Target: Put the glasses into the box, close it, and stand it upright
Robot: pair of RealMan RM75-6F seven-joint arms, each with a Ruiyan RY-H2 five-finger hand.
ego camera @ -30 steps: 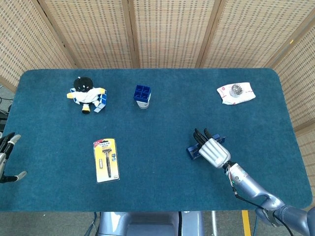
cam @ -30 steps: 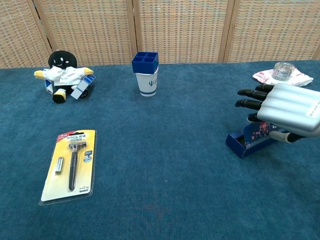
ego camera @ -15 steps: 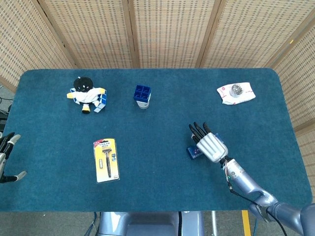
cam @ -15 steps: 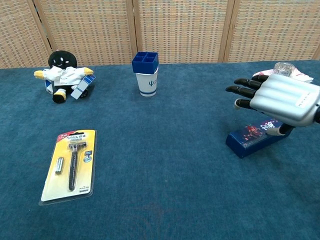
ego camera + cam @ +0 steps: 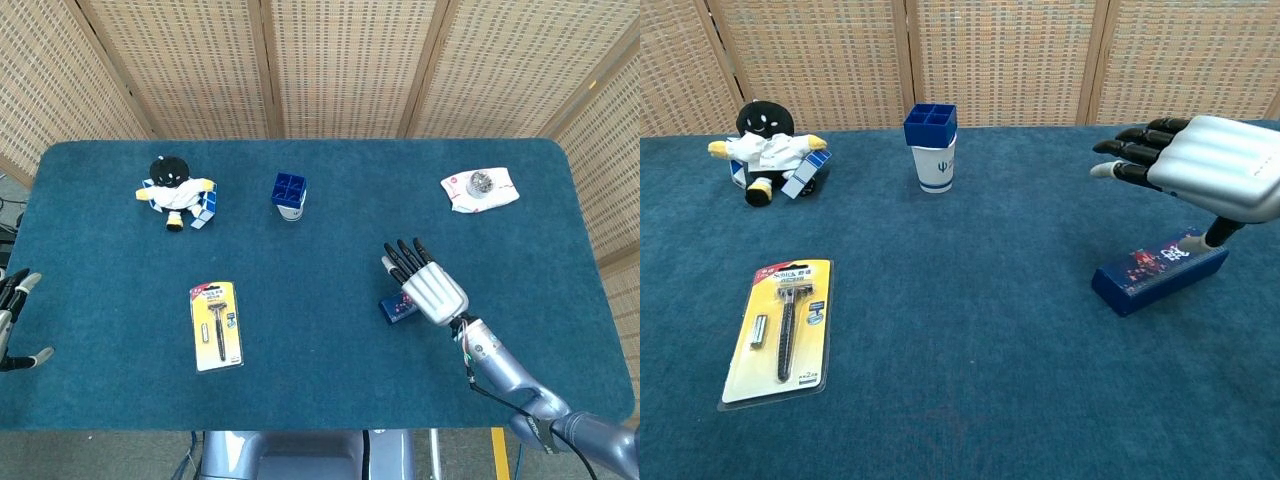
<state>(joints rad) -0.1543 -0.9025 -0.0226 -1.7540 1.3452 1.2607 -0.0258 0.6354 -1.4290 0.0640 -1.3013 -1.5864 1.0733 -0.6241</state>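
Right robot hand point(image 5: 1200, 165) hovers above the glasses box point(image 5: 1159, 271), fingers extended and apart, grasping nothing; thumb looks near the box's far end, contact unclear. Box is closed, lying flat on its long side on the desk point(image 5: 330, 370), right of centre. Left robot hand point(image 5: 14, 320) sits at the desk's left edge, fingers spread, released. Also on the desk: packaged razor point(image 5: 781, 330), plush doll point(image 5: 765, 148), white cup with blue divider insert point(image 5: 932, 146), white packet with a small jar point(image 5: 480, 188) far right.

Long dark-blue box point(image 5: 1158, 271), lid closed, lying flat on table's right side
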